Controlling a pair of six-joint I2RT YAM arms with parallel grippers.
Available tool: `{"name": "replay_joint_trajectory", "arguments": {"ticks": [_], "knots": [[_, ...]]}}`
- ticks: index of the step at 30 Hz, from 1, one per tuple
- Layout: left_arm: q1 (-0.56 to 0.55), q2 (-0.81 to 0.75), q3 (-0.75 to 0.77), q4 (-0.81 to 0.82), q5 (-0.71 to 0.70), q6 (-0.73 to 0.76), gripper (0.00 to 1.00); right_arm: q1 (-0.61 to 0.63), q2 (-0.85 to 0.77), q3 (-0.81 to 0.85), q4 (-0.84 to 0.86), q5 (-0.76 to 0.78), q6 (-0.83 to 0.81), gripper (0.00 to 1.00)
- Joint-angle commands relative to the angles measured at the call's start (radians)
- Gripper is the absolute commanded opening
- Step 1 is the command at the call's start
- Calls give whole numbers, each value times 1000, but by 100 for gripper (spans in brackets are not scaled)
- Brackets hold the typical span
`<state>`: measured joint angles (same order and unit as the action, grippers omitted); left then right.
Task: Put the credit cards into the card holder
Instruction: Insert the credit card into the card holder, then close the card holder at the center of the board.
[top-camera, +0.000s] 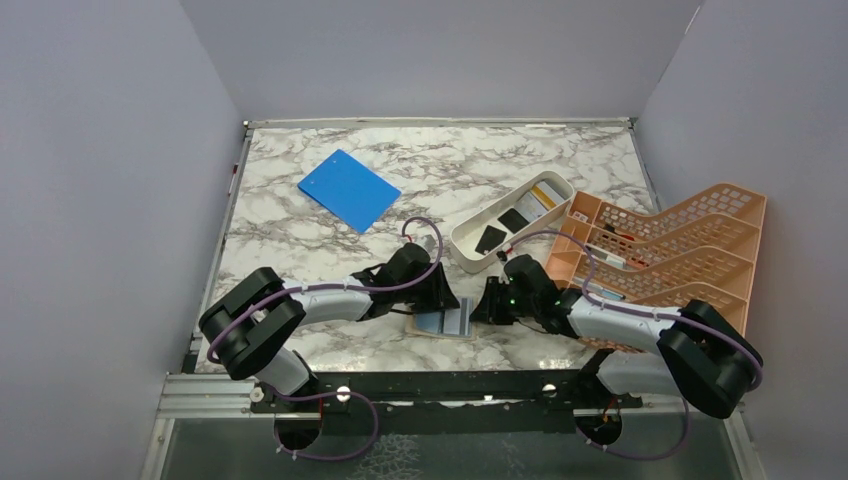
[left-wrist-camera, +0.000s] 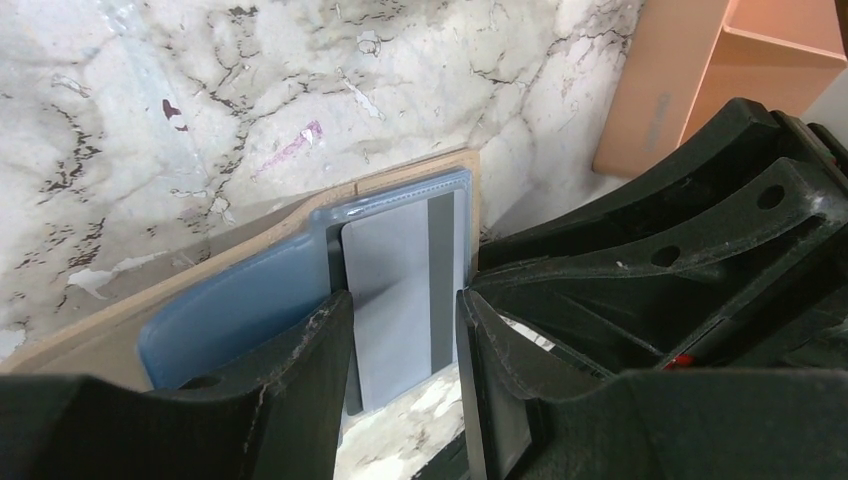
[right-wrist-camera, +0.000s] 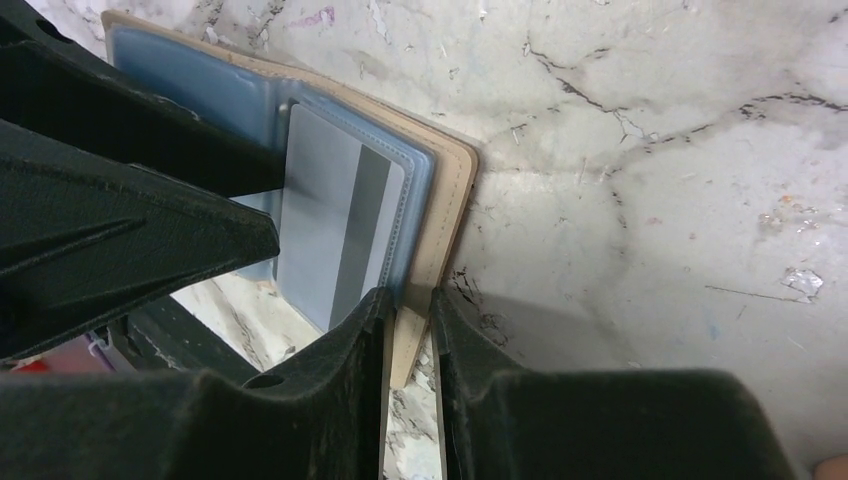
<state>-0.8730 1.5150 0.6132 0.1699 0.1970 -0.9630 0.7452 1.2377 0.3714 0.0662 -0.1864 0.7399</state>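
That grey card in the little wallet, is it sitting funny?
Yes. The grey card is only partly in the card holder pocket; its near end is about level with the wallet's edge.

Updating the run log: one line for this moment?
left tool: part open over grey striped plastic card | right tool: clamping open tan bifold card holder edge | card part-inserted

Marble-patterned table (top-camera: 300, 240), plain grey walls (top-camera: 100, 150) around, seemingly even light

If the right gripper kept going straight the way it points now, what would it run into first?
Most likely the card holder: the right gripper already straddles its tan edge, jaws nearly shut on it. Just beyond sits the grey striped card, with the left gripper close by.
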Motion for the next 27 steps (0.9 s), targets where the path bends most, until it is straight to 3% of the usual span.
{"name": "replay_joint_trajectory", "arguments": {"ticks": [1, 15, 19, 27], "knots": [[-17, -26, 27, -4, 35, 15, 45, 5, -15, 27, -58, 55, -17, 28], [36, -248, 77, -426, -197, 129, 46, 24, -156, 56, -127, 0, 20, 31], [114, -296, 1, -437, -163, 138, 39, 50, -147, 84, -142, 29, 25, 34], [161, -327, -76, -435, -151, 120, 39, 56, -91, 84, -105, 29, 21, 34]]}}
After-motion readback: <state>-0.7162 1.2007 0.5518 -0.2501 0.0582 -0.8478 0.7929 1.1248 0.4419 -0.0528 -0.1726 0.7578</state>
